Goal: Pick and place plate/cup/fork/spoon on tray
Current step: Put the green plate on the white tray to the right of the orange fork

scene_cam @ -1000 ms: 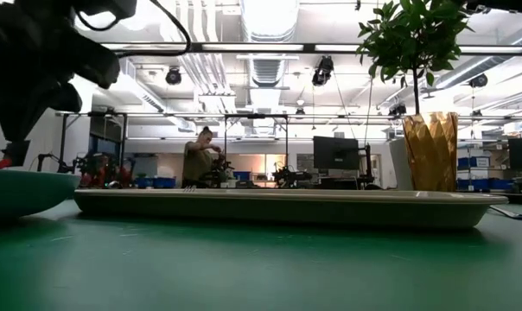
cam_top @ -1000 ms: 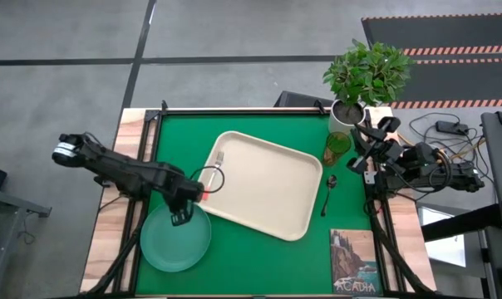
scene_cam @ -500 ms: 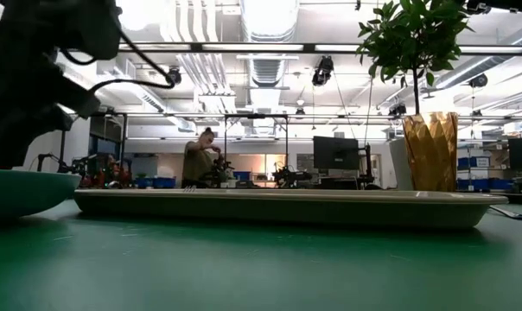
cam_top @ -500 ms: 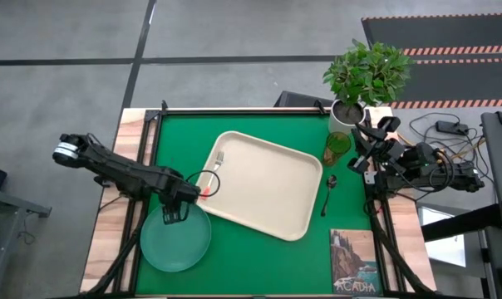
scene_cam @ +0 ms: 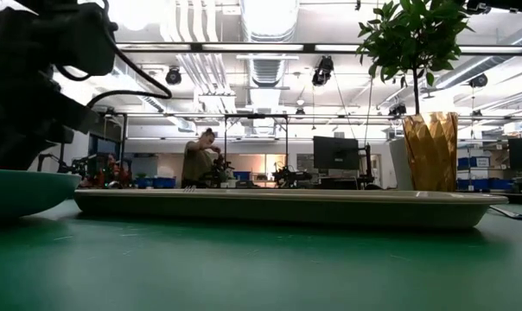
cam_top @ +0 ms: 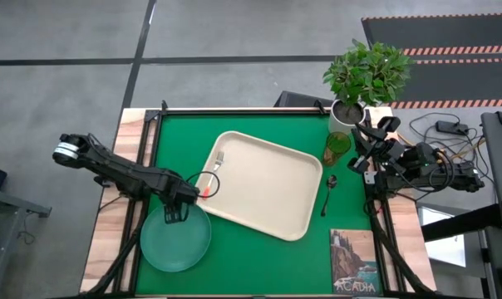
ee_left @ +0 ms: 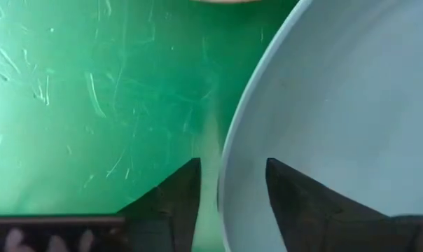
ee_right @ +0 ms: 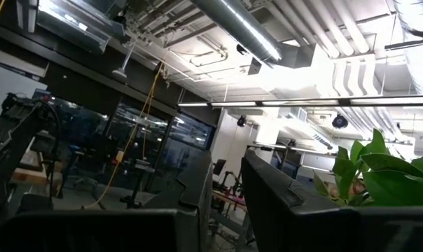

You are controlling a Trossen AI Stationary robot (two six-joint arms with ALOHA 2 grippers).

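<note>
The teal plate [cam_top: 176, 239] lies flat on the green mat at the near left, and shows in the low view as the plate's side [scene_cam: 19, 192]. My left gripper [cam_top: 174, 214] hangs open over the plate's far rim [ee_left: 224, 175], one finger outside it and one over the plate's inside. The cream tray [cam_top: 268, 187] lies mid-table with the fork [cam_top: 216, 166] on its left part. The cup [cam_top: 337, 148] stands right of the tray. The spoon [cam_top: 328, 193] lies on the mat. My right gripper [cam_top: 369, 148] waits at the right edge, pointing up, open by a narrow gap.
A potted plant [cam_top: 363, 79] stands at the far right corner behind the cup. A picture book [cam_top: 355, 262] lies at the near right. Bare mat [cam_top: 259, 266] lies in front of the tray. A person works far off in the room [scene_cam: 196, 160].
My left gripper has drawn back a little from the tray toward the table's left edge. It now stands over the plate's far rim, and its fingers have spread apart. Plate, tray and fork have kept still.
</note>
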